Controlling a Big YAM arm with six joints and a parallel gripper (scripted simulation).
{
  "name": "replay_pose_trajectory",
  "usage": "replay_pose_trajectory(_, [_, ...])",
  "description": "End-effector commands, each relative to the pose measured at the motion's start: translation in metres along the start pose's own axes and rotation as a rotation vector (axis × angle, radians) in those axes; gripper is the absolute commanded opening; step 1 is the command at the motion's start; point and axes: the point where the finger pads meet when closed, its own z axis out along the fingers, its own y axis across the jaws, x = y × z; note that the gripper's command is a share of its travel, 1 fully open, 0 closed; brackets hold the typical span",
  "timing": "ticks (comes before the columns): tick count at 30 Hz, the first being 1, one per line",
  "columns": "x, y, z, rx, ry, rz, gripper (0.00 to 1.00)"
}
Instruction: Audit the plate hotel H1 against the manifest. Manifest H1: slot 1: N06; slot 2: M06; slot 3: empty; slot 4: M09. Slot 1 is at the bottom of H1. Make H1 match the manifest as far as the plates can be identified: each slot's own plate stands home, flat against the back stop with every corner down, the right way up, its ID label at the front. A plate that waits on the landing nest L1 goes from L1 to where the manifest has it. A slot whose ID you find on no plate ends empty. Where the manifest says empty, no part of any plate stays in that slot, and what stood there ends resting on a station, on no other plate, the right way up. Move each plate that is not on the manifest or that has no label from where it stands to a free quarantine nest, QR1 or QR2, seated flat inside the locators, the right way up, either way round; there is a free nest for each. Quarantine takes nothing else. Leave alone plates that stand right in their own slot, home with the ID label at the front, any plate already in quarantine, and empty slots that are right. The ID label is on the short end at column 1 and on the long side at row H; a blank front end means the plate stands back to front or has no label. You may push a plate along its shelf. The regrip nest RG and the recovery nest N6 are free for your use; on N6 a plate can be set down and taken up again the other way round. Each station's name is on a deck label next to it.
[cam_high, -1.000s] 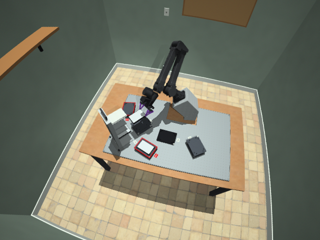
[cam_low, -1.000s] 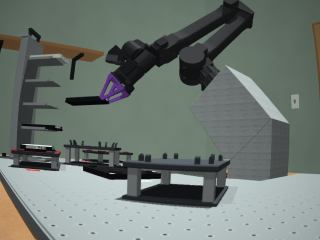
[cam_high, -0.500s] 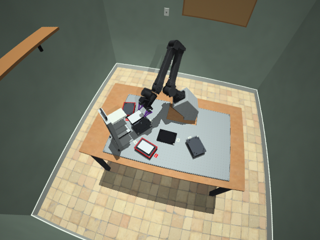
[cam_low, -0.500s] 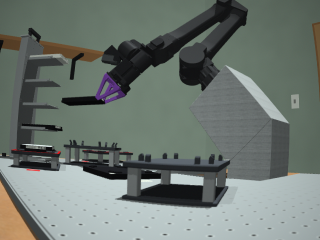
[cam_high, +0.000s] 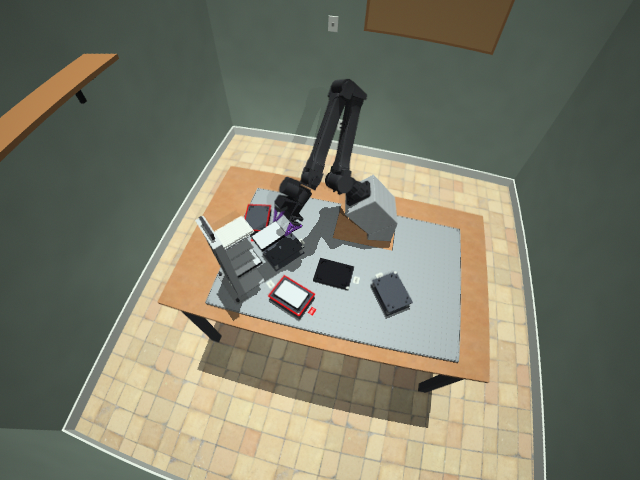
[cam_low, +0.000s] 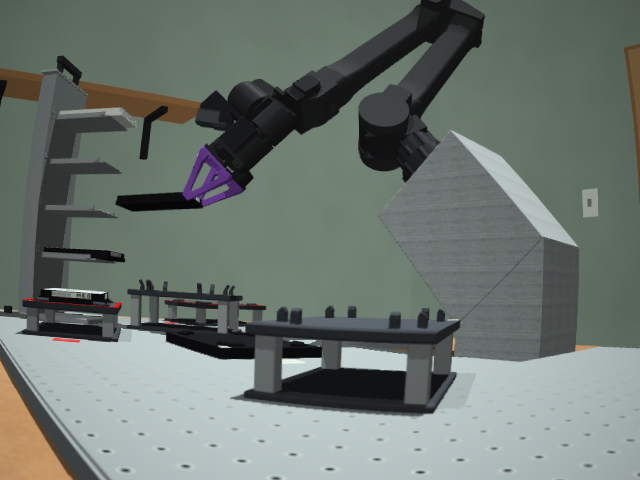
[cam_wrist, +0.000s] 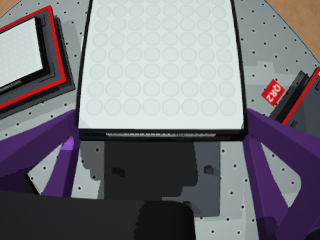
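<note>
My gripper (cam_low: 199, 198) is shut on a white-topped, black-sided plate (cam_low: 155, 201) and holds it level in the air in front of the plate hotel H1 (cam_low: 56, 191). The plate's free end points at the hotel, at about the height of a middle shelf, with a gap between them. In the wrist view the plate (cam_wrist: 160, 47) fills the middle, between the purple fingers. From above, the held plate (cam_high: 267, 236) hangs over a dark nest (cam_high: 281, 251). Another plate (cam_low: 85, 252) lies on a low hotel shelf. The top shelf holds a white plate; the two shelves below it look bare.
A red-rimmed quarantine nest (cam_high: 291, 294) holds a white plate; a second red-rimmed nest (cam_high: 258, 215) sits behind the hotel's right side. A flat black pad (cam_high: 333, 273) and a raised dark nest (cam_high: 391, 294) lie to the right. The grey arm pedestal (cam_high: 372, 211) stands behind.
</note>
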Motion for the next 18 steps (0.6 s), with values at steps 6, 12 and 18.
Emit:
replay_pose_trajectory(6, [-0.043,-0.011,0.009,0.019,-0.072,0.035,0.86])
replay_pose_trajectory(12, [-0.046,-0.011,0.012,0.019,-0.072,0.035,0.86])
replay_pose_trajectory(18, [-0.05,-0.011,0.016,0.019,-0.072,0.035,0.86])
